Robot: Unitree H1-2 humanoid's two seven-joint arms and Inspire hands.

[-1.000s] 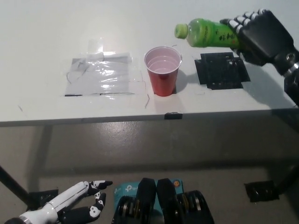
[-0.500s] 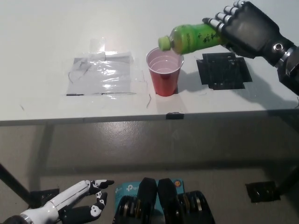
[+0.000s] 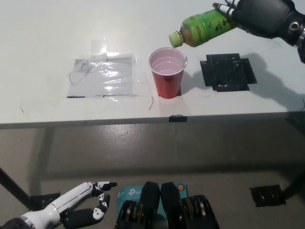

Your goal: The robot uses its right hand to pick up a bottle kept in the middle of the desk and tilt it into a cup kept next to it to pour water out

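A green bottle point(image 3: 200, 28) hangs tilted above the white desk point(image 3: 43, 43), its capped mouth pointing down-left toward the red cup point(image 3: 167, 71). My black right hand point(image 3: 259, 15) is shut on the bottle's base end at the upper right. The bottle's mouth sits just above and to the right of the cup's rim, not touching it. The cup stands upright near the desk's front edge, its pale inside showing. My white left hand point(image 3: 71, 207) rests low at the bottom left, below the desk, fingers apart.
A patch of clear tape and plastic point(image 3: 105, 74) lies on the desk left of the cup. A black tape square point(image 3: 228, 71) lies to the cup's right. A black marker point(image 3: 177, 118) sits at the desk's front edge.
My right hand has lifted the bottle up and to the right, away from the cup's rim, with the mouth still angled down. The left hand has barely moved.
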